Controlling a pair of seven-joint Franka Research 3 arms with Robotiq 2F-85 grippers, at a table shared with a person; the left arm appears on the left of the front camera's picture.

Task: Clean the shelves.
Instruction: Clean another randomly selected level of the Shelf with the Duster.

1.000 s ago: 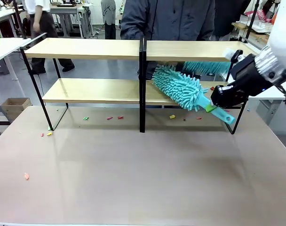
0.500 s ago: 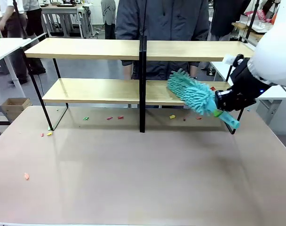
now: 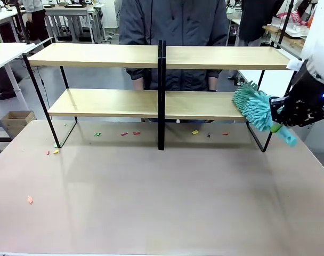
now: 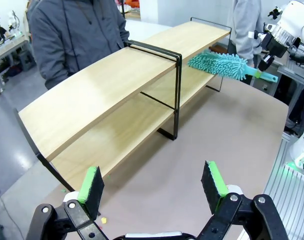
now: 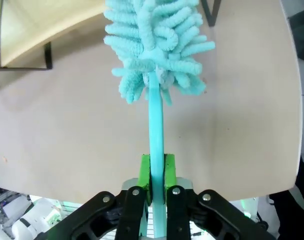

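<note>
The shelves stand along the far edge of the table. They are two long light-wood boards on a thin black frame, with a central black upright. A person in a dark jacket stands directly behind them at the far side.

The right gripper is near the table's far right corner, just off the right end of the lower board. Its jaws are clamped on the handle of a teal chenille duster, and the right wrist view shows the green pads pressed to both sides of the handle. The duster head lies at the right end of the lower board; contact with the wood cannot be confirmed.

The left gripper has its jaws wide apart, with nothing between them.

Small coloured scraps lie on the table beneath the lower board, among them a yellow piece and a red piece. An orange piece lies near the table's left edge.
</note>
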